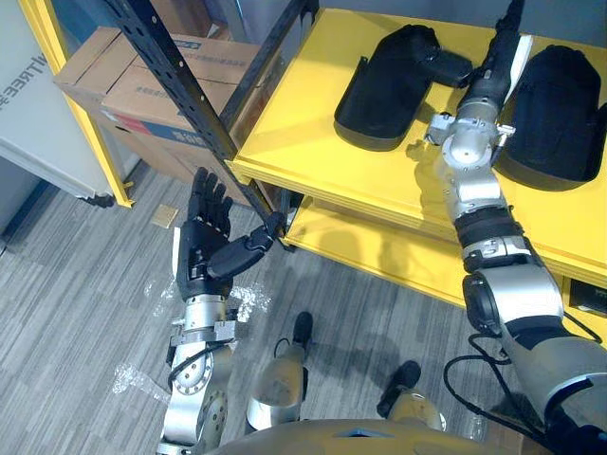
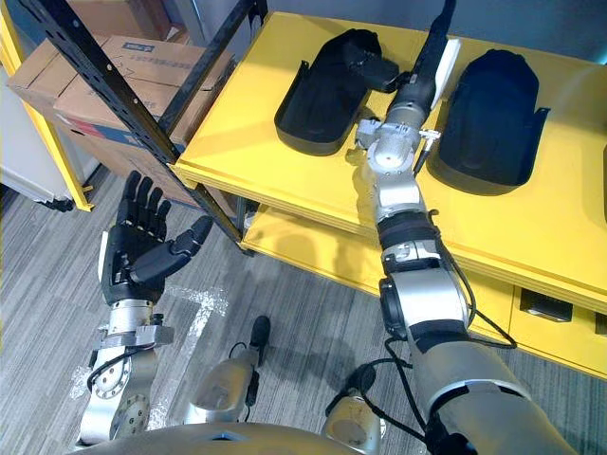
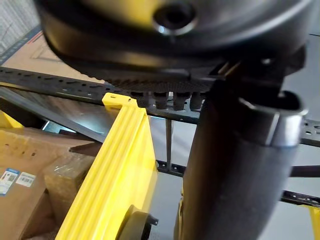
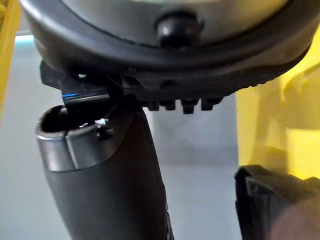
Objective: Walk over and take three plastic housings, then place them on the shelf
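Note:
Two black plastic housings lie on the yellow shelf board (image 1: 313,133): one to the left (image 1: 384,90) and one to the right (image 1: 555,114). My right arm reaches over the board between them. My right hand (image 1: 495,52) lies with its fingers straight and open, close beside the left housing's far end (image 2: 375,66), and holds nothing. A dark housing edge (image 4: 272,200) shows past it in the right wrist view. My left hand (image 1: 204,246) hangs open, palm up and empty, above the floor by the shelf's front corner.
A slanted black perforated post (image 1: 185,90) stands at the shelf's near corner, right beside my left hand. Cardboard boxes (image 1: 142,85) sit behind it. A lower yellow board (image 1: 379,246) lies under the top one. A white cabinet (image 1: 38,123) stands at the far left.

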Controlling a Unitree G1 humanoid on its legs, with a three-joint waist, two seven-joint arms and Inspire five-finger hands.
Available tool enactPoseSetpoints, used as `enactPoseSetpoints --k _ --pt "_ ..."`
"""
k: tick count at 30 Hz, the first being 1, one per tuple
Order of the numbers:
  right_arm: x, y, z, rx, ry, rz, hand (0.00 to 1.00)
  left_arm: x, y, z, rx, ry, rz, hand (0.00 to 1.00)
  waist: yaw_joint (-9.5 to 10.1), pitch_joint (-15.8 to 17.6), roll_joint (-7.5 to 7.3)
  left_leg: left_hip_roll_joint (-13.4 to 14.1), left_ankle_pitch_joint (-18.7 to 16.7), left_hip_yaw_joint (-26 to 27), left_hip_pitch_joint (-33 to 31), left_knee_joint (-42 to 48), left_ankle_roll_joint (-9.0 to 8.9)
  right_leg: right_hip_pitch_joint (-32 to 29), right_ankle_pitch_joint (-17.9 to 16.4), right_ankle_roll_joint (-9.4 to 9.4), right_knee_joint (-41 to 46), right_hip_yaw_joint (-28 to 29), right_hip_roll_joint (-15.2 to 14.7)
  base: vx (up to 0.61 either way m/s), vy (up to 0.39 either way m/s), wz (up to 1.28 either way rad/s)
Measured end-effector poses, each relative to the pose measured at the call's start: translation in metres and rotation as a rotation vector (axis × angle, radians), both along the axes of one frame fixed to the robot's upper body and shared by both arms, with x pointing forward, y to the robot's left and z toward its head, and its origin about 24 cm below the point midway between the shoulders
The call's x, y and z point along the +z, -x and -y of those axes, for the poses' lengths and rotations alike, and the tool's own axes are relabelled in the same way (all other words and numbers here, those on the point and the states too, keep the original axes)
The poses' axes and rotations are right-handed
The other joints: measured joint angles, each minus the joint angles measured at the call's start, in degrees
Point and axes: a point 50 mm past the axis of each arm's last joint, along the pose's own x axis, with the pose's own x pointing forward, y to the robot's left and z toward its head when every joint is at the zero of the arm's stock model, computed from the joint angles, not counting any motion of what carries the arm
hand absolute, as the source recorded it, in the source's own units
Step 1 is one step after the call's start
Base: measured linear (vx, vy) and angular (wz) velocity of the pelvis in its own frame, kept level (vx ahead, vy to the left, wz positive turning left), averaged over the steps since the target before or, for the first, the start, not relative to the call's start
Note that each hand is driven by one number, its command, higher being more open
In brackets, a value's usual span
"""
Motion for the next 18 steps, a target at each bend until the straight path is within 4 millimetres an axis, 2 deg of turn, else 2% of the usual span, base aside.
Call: enactPoseSetpoints --k 3,12,18 --pt "0.015 -0.002 0.004 0.057 0.032 0.010 1.00 -0.004 -0.003 0.000 0.000 0.017 -0.017 1.00 0.08 0.80 0.53 0.20 0.05 0.06 0.13 0.00 -0.05 -0.79 -1.13 -0.21 2.14 0.24 -0.35 -0.05 -0.056 -0.01" --pt "0.007 -0.016 0.008 0.212 0.064 -0.167 1.00 -0.004 -0.003 -0.003 -0.008 0.000 -0.014 1.00 0.18 1.80 0.84 0.72 0.39 -0.15 0.55 0.00 -0.60 -2.74 -4.29 -0.81 7.81 0.73 -1.18 -0.04 -0.070 0.00" --pt "0.020 -0.018 0.015 0.224 0.107 -0.202 1.00 -0.004 -0.003 0.000 -0.011 0.005 -0.017 1.00 0.20 3.58 1.82 0.77 0.45 -0.11 0.98 -0.01 -0.77 -3.47 -5.51 -1.02 10.35 1.21 -1.73 -0.05 -0.057 -0.02"
